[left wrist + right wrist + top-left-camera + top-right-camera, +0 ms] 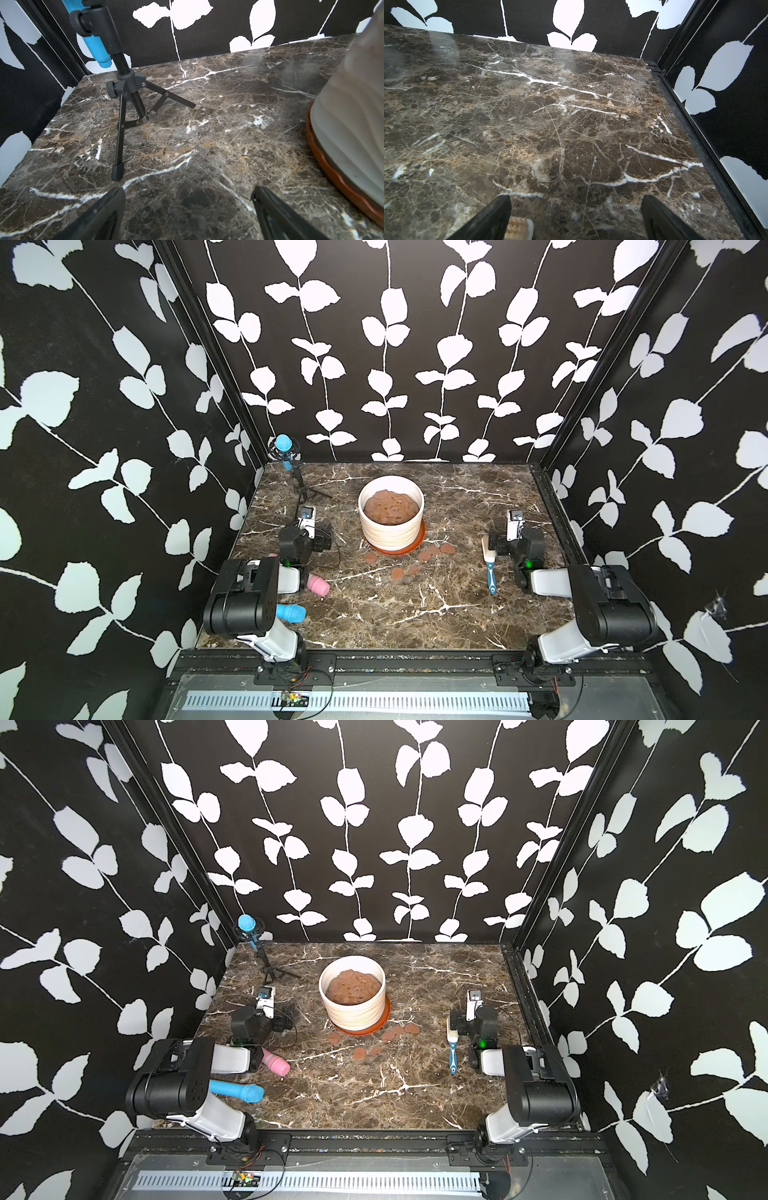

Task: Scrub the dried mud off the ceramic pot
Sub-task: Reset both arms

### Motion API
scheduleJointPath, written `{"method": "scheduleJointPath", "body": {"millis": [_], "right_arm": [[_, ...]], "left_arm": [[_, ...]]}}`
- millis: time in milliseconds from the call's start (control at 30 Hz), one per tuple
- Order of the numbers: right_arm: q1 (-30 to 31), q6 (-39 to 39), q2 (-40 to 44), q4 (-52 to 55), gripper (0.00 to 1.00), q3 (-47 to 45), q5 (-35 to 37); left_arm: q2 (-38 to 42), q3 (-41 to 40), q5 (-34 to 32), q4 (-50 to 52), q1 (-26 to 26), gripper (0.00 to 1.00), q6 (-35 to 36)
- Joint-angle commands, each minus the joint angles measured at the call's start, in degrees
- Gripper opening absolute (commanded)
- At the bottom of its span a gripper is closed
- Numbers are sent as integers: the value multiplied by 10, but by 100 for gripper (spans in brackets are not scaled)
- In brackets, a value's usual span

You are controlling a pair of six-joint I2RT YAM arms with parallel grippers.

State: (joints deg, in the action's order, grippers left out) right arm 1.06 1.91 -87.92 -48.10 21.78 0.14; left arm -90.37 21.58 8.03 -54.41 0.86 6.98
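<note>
On the brown marble tabletop [374, 614], the ribbed cream ceramic pot [390, 531], filled with lumpy soil [390, 508], stands on an orange-brown saucer [419, 544] toward the back centre. The dried mud [447, 548] lies as flat reddish patches on the marble just in front of it. The left gripper [188, 190] and right gripper [576, 197] rest low, jaws spread wide and empty. A blue-handled scrub brush [489, 568] lies beside the right one.

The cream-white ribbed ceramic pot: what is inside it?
A lumpy brown soil mass fills the cream-white ribbed ceramic pot, with its surface below the thick rim. Whatever lies under that surface, and the pot's inner bottom, is covered and cannot be seen.
</note>
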Motion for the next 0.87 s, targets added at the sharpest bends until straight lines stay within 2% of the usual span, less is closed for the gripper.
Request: {"method": "scheduleJointPath", "body": {"millis": [0,433,600,833], "right_arm": [[-1,-5,5,-8,99,10,3],[-1,-5,5,-9,100,10,4],[-1,-5,5,-8,100,10,4],[-1,-5,5,-9,100,11,4]], "left_arm": [[7,6,7,2,1,99,-6],[6,7,6,4,1,99,-5],[6,17,-20,25,-9,99,0],[8,15,-22,22,-10,99,0]]}}
